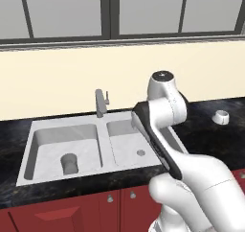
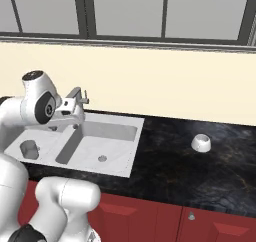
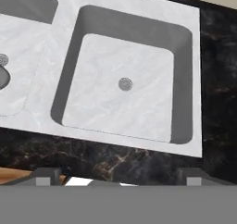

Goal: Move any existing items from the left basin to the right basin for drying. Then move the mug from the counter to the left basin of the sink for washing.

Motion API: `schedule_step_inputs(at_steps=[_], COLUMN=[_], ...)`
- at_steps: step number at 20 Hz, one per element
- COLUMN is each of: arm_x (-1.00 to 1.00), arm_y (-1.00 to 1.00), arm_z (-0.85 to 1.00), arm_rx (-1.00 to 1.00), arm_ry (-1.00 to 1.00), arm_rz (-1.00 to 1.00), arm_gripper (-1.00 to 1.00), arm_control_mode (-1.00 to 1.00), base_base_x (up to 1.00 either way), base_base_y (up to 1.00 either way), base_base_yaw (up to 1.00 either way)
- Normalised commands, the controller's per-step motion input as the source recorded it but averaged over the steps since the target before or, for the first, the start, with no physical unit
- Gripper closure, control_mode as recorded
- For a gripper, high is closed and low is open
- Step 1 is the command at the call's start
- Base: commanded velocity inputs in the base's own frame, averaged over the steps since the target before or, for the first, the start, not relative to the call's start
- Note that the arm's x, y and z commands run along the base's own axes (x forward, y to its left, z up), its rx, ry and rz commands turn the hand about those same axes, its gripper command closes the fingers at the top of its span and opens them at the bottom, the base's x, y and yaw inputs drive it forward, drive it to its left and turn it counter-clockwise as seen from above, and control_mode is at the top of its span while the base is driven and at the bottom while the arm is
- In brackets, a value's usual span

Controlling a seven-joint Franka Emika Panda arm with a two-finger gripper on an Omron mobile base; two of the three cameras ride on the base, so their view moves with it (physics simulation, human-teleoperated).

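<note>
A dark grey cup (image 1: 69, 163) stands upright in the left basin (image 1: 48, 149) of the sink (image 1: 103, 130), near its front; it shows again in the right base view (image 2: 29, 148). The right basin (image 1: 125, 147) holds nothing but its drain. The squat white mug (image 1: 221, 117) sits on the black counter (image 1: 206, 135) far to the right of the sink, also seen from the right base (image 2: 201, 142). In the hand view my gripper (image 3: 118, 177) is open and empty, hovering above the counter's front edge and looking down into the right basin (image 3: 120, 112). The cup's rim (image 3: 2, 77) peeks in at the left edge.
A grey faucet (image 1: 100, 103) rises from the middle of the sink's back rim. Behind it are a cream wall and windows. Red cabinet fronts (image 1: 72, 212) run below the counter. My own arm (image 1: 162, 130) covers part of the right basin in the left base view.
</note>
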Motion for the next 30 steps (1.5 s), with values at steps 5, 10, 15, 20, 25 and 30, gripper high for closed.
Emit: schedule_step_inputs(at_steps=[5,10,15,20,25,30], arm_x=[-0.34,-0.12,0.01,0.35,0.73,0.77], arm_y=[0.89,1.00,1.00,1.00,0.84,0.60], arm_z=[-0.21,-0.32,-0.18,-0.14,-0.26,-0.52], arm_rx=[0.00,0.01,0.00,0.00,0.00,0.00], arm_ry=[0.09,0.21,0.26,0.26,0.09,-0.02], arm_rz=[0.00,0.00,0.00,-0.07,-0.07,-0.01], arm_gripper=[-1.00,-1.00,-1.00,-1.00,-1.00,-1.00], arm_control_mode=[-1.00,-1.00,-1.00,-1.00,-1.00,-1.00], base_base_x=[0.00,0.00,0.00,0.00,0.00,0.00], base_base_y=[0.00,0.00,0.00,0.00,0.00,0.00], base_base_yaw=[0.00,0.00,0.00,0.00,0.00,0.00])
